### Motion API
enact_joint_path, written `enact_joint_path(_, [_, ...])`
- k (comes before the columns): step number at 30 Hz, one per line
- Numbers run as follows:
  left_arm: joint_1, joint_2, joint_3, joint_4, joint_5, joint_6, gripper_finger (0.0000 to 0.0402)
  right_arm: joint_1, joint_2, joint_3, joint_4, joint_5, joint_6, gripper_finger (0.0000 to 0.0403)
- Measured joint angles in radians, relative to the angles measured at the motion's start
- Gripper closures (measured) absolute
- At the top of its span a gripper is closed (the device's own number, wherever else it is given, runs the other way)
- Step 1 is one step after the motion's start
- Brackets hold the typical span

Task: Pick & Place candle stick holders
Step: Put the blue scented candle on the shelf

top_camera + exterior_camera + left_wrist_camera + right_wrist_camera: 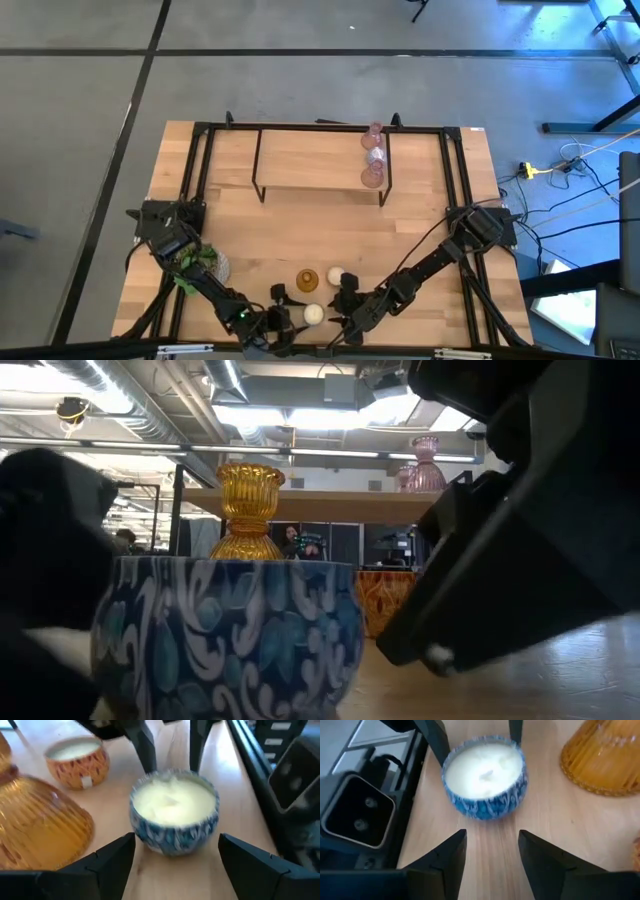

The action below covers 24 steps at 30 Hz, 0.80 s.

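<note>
The left gripper (175, 855) stands released around the blue-patterned candle bowl (174, 812). The right gripper (492, 850) gapes nearby, empty. Closing off-centre could shove it into the amber holder (40, 820).

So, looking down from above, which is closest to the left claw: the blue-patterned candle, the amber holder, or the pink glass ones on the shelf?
From the left gripper:
1. Blue-patterned candle, right beside its open fingers at the near edge.
2. Amber holder, just behind the candle.
3. Pink glass holders, far off on the shelf at the table's back.
</note>
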Motion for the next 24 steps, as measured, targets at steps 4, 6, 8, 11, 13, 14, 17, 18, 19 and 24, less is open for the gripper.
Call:
enact_joint_path(4, [0.005,-0.003,0.0,0.002,-0.015,0.009,0.0119,0.0,0.0,0.0,0.041,0.0,-0.017,0.022])
enact_joint_path(6, [0.014,-0.003,0.0,0.004,-0.003,0.009,0.0119,0.0,0.0,0.0,0.066,0.001,-0.033,0.022])
enact_joint_path(8, [0.019,-0.003,0.0,0.004,0.009,0.009,0.0119,0.0,0.0,0.0,0.083,0.004,-0.038,0.022])
enact_joint_path(11, [0.023,-0.003,0.0,0.004,0.013,0.016,0.0118,-0.002,0.0,0.0,0.09,0.004,-0.046,0.022])
enact_joint_path(13, [0.026,-0.003,0.0,0.004,0.015,0.017,0.0118,-0.003,0.0,0.0,0.091,0.004,-0.048,0.022])
enact_joint_path(14, [0.026,-0.003,0.0,0.004,0.015,0.017,0.0118,-0.003,0.0,0.0,0.092,0.004,-0.048,0.022])
enact_joint_path(17, [0.028,-0.003,0.0,0.004,0.013,0.017,0.0118,-0.003,0.0,0.0,0.099,0.02,-0.049,0.022])
enact_joint_path(18, [0.029,-0.003,0.0,0.004,0.012,0.018,0.0118,-0.003,0.0,0.0,0.103,0.028,-0.049,0.022])
enact_joint_path(19, [0.031,-0.003,0.0,0.005,0.013,0.017,0.0118,-0.003,0.0,0.0,0.106,0.031,-0.049,0.022])
enact_joint_path(24, [0.041,-0.003,0.0,0.025,0.029,0.035,0.0118,-0.009,0.0,0.0,0.108,0.034,-0.049,0.0219])
